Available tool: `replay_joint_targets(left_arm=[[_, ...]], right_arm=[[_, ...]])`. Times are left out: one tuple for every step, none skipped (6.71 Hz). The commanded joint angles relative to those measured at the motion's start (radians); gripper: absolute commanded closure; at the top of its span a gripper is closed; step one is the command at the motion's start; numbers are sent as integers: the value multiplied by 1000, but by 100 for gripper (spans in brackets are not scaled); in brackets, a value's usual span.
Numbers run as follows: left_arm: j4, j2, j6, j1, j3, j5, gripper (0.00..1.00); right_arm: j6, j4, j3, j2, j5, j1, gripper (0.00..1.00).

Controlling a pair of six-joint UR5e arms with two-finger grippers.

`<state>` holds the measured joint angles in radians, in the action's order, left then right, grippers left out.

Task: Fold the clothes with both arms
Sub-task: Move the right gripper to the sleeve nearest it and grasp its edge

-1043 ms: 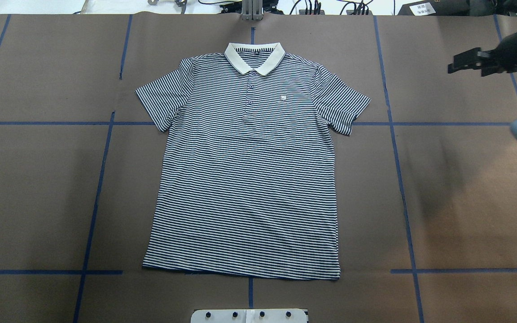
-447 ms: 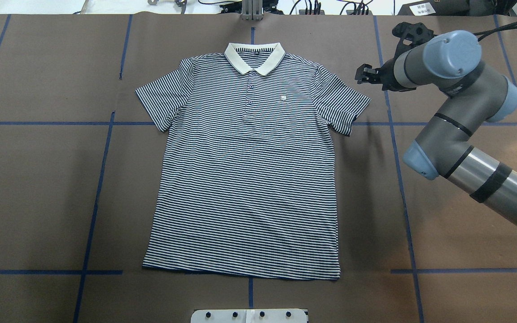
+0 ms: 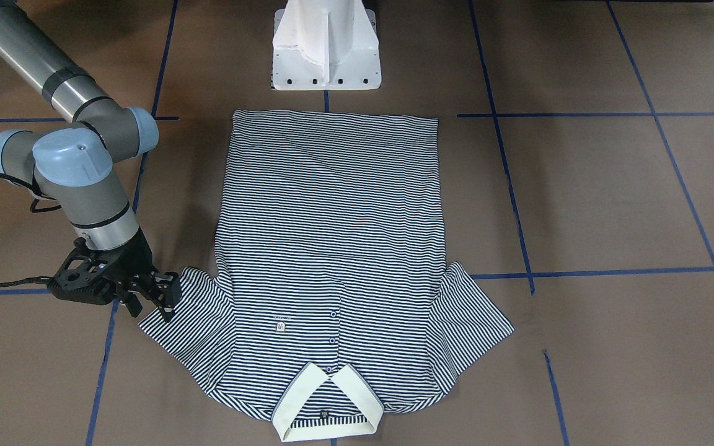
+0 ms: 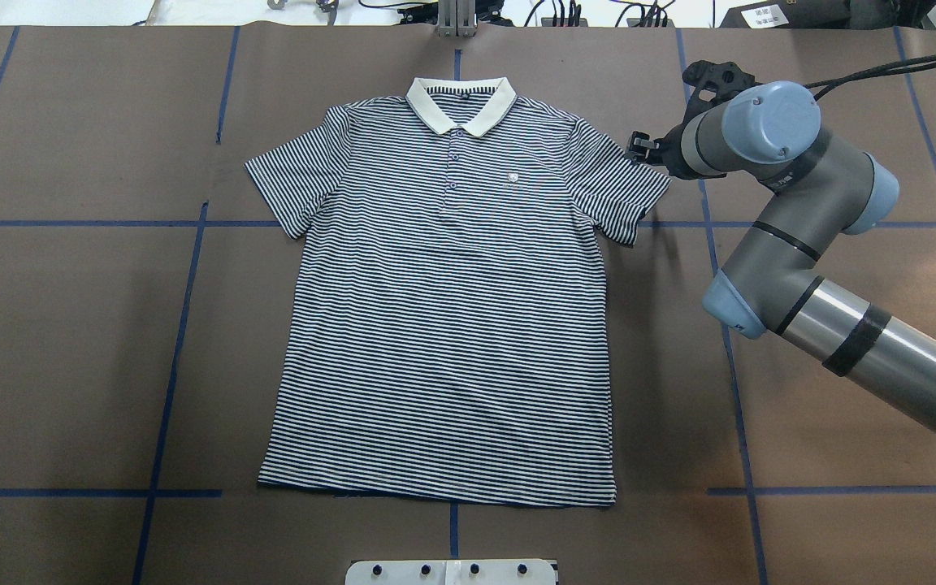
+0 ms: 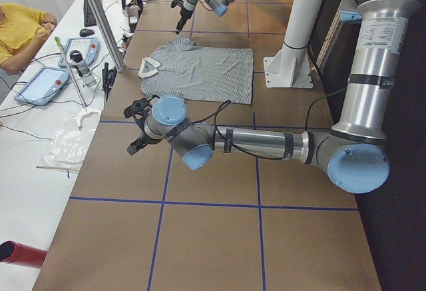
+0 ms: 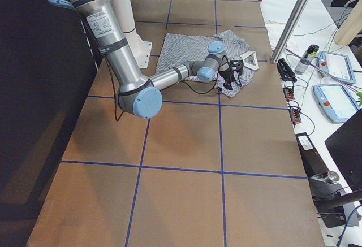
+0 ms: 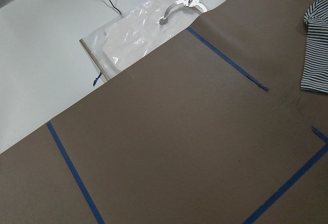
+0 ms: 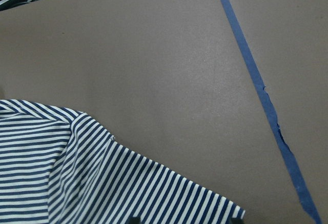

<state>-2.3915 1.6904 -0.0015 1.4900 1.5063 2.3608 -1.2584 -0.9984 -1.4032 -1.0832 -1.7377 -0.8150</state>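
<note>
Lying flat and face up on the brown bench (image 4: 70, 349), the striped polo shirt (image 4: 444, 325) has its cream collar (image 4: 460, 104) on the side far from the robot's white base (image 3: 326, 49). Its bottom hem is next to that base.

The right gripper (image 3: 154, 302) hangs at the outer edge of the shirt's sleeve (image 3: 189, 316) on the robot's right side. The front view shows its black fingers (image 3: 169, 297) spread apart at the sleeve's edge. I cannot tell if they touch the cloth. The overhead view hides most of those fingers behind the grey wrist. The right wrist camera looks down on that sleeve's corner, with bare bench beside it.

The left gripper (image 5: 135, 146) shows only in the side view from the robot's left. It is well away from the shirt's other sleeve, above bare bench. From there I cannot tell if its fingers are open or closed. The left wrist camera sees just a bit of striped cloth at its right edge. It also sees a clear plastic bag (image 7: 138, 29) on the white surface past the bench.
</note>
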Motion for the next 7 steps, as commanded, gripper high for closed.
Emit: replay_joint_targets(left_arm=[[-3,-2,0,0,0,0,0],[-3,-3,0,0,0,0,0],[-3,-3,0,0,0,0,0],[-3,-5,0,0,-1,0,0],[-3,-8,0,0,-2,0,0],[-3,-9,5,0,-2,0,0],[-3,-11,5,0,-2,0,0]], right_arm=[[83,4,48,0,3,-1,41],[111,4,65,2,16,-1,42],[125,4,79,2,17,-1,43],[126,12,85,0,17,-1,44],[125,12,87,2,17,0,45],[125,12,87,2,15,0,45],[123,14,90,3,15,0,46]])
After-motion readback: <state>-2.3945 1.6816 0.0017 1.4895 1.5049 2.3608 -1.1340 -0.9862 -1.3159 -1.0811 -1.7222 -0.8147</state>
